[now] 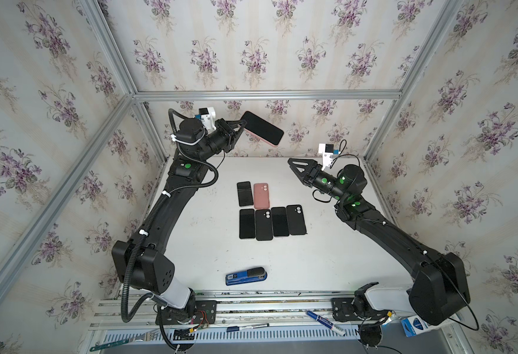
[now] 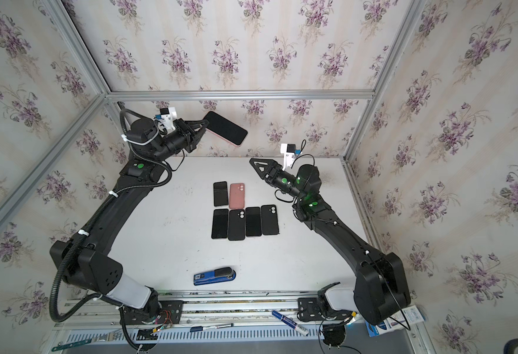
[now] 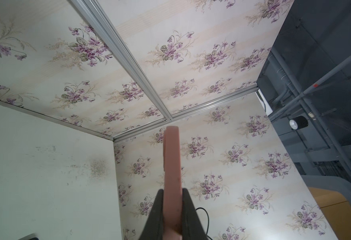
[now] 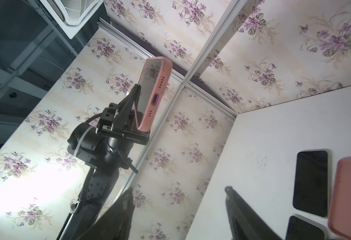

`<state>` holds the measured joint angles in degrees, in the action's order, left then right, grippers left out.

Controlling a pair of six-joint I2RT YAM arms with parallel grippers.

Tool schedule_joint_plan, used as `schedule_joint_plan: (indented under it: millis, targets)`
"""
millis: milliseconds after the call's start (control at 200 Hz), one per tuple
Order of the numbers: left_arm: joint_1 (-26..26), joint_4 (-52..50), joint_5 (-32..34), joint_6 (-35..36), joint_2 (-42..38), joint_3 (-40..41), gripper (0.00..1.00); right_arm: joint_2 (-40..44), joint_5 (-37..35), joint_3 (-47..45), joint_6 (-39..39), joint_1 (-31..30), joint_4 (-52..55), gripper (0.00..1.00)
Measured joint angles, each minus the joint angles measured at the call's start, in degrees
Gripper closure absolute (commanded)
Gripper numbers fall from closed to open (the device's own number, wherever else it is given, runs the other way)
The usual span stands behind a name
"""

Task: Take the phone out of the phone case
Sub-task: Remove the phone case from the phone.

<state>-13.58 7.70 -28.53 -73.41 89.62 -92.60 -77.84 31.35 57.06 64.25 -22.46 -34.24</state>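
Note:
A black-screened phone [image 1: 262,126] [image 2: 225,126] in a pink phone case [image 1: 261,138] [image 2: 221,136] hangs high above the back of the table in both top views. My left gripper [image 1: 243,124] [image 2: 206,123] is shut on one end of it. In the left wrist view the case's pink edge [image 3: 171,166] sticks out from between the jaws of the left gripper [image 3: 172,192]. My right gripper [image 1: 291,161] [image 2: 252,161] stands open and empty, lower and to the right, pointing toward the phone. From the right gripper [image 4: 179,190], the right wrist view shows the case's port end [image 4: 157,93], apart from the fingers.
On the white table [image 1: 313,245] lie several black phones and cases [image 1: 271,222] in a row. Behind them are a loose pink case [image 1: 261,196] and a black phone [image 1: 244,193]. A blue stapler [image 1: 246,275] lies near the front edge. Markers [image 1: 325,321] rest on the front rail.

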Motion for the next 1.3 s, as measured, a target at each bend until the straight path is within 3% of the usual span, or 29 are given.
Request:
schedule_joint_plan:
  millis: [345, 1034, 1299]
  targets:
    - [-1.01, 3.43, 3.63, -5.55, -3.10, 6.43, 1.00, -8.20, -0.07, 6.75, 7.96, -2.80, -9.94, 0.31]
    - [-1.44, 5.55, 4.22, -6.54, -4.59, 9.09, 1.00, -13.14, -1.55, 10.03, 15.45, -3.06, -18.38, 0.62]
    - [-1.44, 5.53, 4.28, -6.34, -4.59, 9.18, 1.00, -13.40, -1.16, 10.03, 16.79, -3.56, -19.37, 0.64]
